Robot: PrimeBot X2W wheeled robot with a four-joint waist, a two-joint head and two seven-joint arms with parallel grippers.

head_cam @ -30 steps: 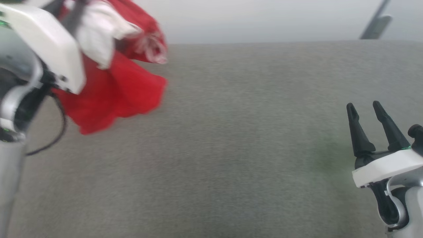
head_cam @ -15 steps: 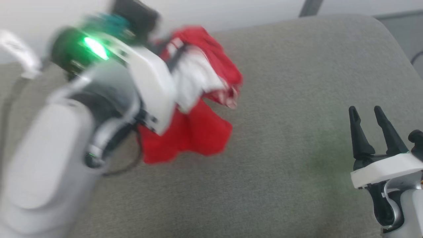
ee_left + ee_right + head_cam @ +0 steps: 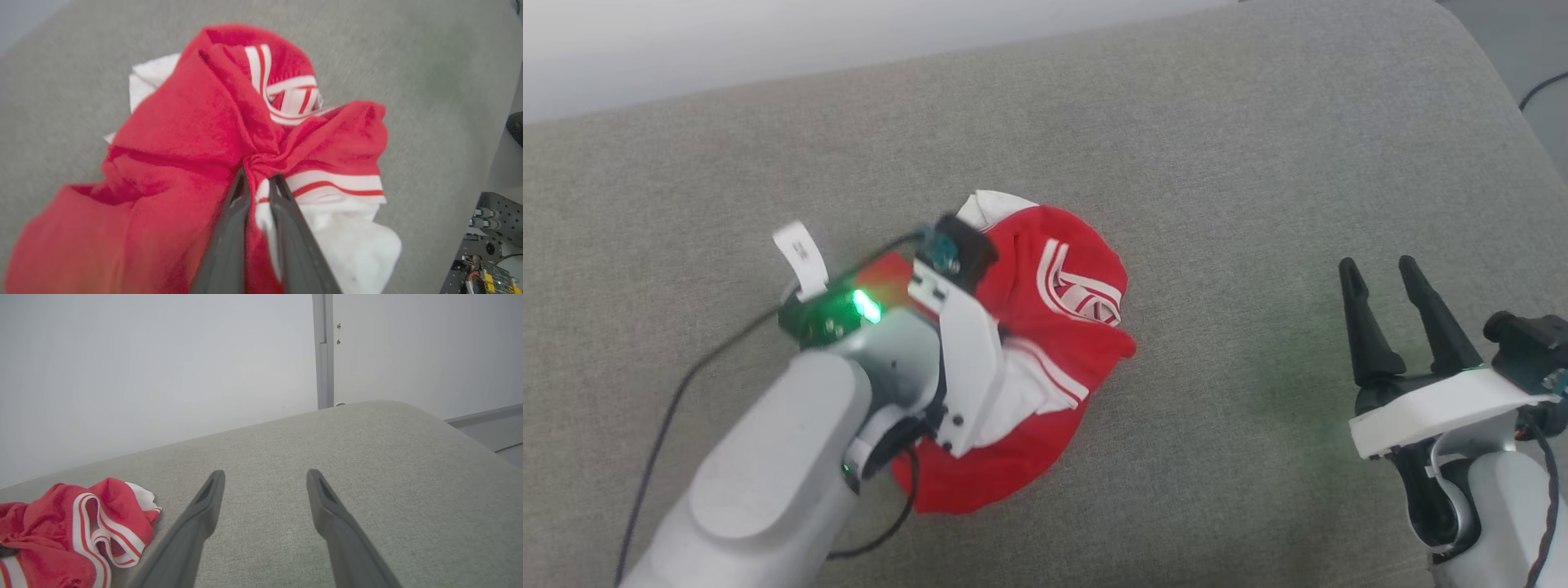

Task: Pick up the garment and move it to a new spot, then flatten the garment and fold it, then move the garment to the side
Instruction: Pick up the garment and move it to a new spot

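The garment (image 3: 1062,282), red with white sleeves and white-and-red striped trim, lies bunched on the grey cushion left of centre. My left arm (image 3: 882,359) reaches down over it and covers its left part. In the left wrist view my left gripper (image 3: 260,176) is shut on a pinch of red fabric and striped trim of the garment (image 3: 192,122). My right gripper (image 3: 1379,271) stands open at the lower right, well apart from the cloth, with nothing between its fingers. In the right wrist view the right gripper (image 3: 265,475) points across the cushion, with the garment (image 3: 53,522) at the lower left.
The grey upholstered cushion (image 3: 1258,163) spreads wide around the cloth. Its back edge meets a pale wall (image 3: 768,41), and its right end curves down toward the floor (image 3: 1543,90), where a cable lies. A black cable (image 3: 678,392) trails from my left arm.
The head camera has shifted. My left arm has carried the garment from hanging high at the left down onto the middle of the cushion. The right gripper has moved a little and sunk slightly, still open.
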